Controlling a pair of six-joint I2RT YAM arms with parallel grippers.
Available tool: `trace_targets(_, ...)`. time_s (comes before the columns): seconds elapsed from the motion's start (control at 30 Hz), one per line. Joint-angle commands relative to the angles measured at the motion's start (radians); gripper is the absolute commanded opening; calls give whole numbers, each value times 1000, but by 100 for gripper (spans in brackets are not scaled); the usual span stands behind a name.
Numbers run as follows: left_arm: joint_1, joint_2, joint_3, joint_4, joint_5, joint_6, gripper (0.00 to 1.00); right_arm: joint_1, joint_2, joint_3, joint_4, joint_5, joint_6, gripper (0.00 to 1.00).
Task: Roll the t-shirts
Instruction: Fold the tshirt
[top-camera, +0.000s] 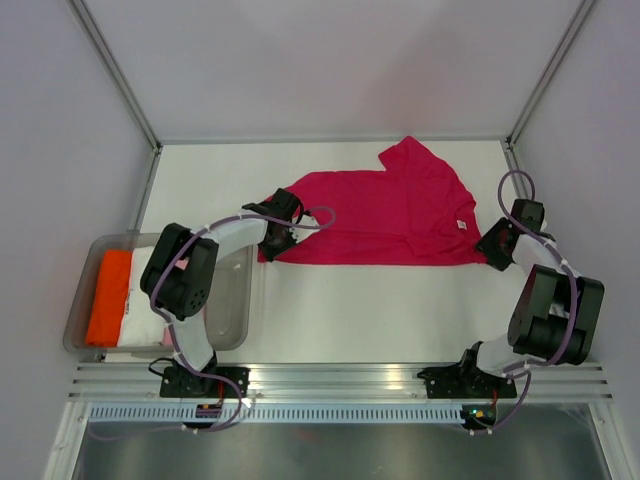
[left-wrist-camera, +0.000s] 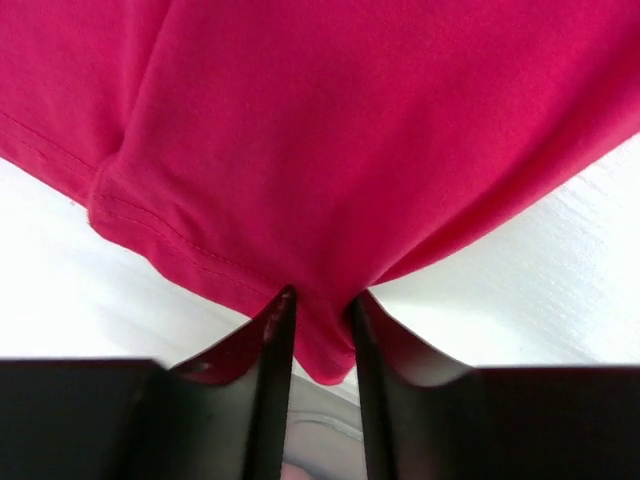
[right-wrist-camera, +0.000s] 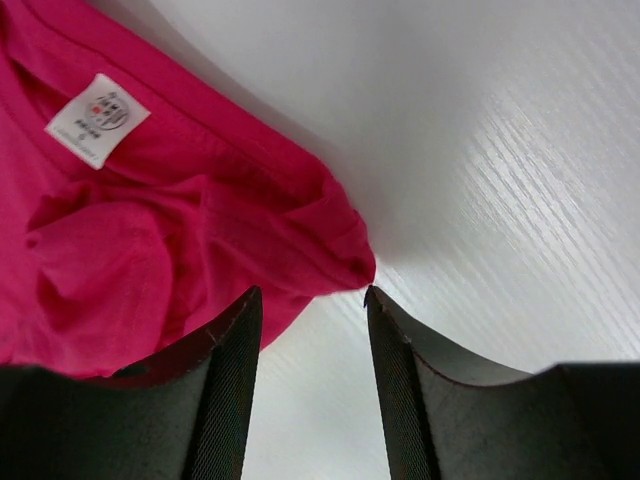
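T-shirt (top-camera: 390, 215), magenta, lies spread on the surface (top-camera: 330, 310); left gripper (left-wrist-camera: 320, 297) pinches its hem corner, right gripper (right-wrist-camera: 312, 292) gapes open at the collar end. Seat both layers deep, then roll evenly.

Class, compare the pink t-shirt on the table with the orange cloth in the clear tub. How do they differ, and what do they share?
The pink t-shirt lies spread out on the table; the orange cloth sits folded in the tub. The pink t-shirt covers much more area than the orange cloth. Both are plain, single-coloured cloth.
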Motion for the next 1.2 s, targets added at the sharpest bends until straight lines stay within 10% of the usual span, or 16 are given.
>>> trace_targets(0.0, 3, 18, 1, 13, 10, -11, 26, 0, 98, -5, 61, -1, 10, 53)
trace_targets(0.13, 3, -2, -3, 13, 22, -14, 2, 0, 209, 8, 92, -15, 26, 45)
trace_targets(0.27, 1, -26, -18, 8, 56, -14, 2, -20, 180, -36, 94, 36, 63, 0)
trace_targets(1.03, -79, -404, -266, -260, 373, 39, 2, -120, -622, -278, -279, 108, 211, 0)
trace_targets(1.1, -82, -395, -264, -285, 396, 53, 19, -120, -647, -280, -287, 146, 234, 9)
trace_targets(1.13, -83, -384, -249, -308, 406, 53, 46, -120, -653, -257, -303, 174, 252, 21)
trace_targets(1.17, -83, -381, -240, -318, 406, 53, 53, -120, -656, -245, -314, 197, 261, 49)
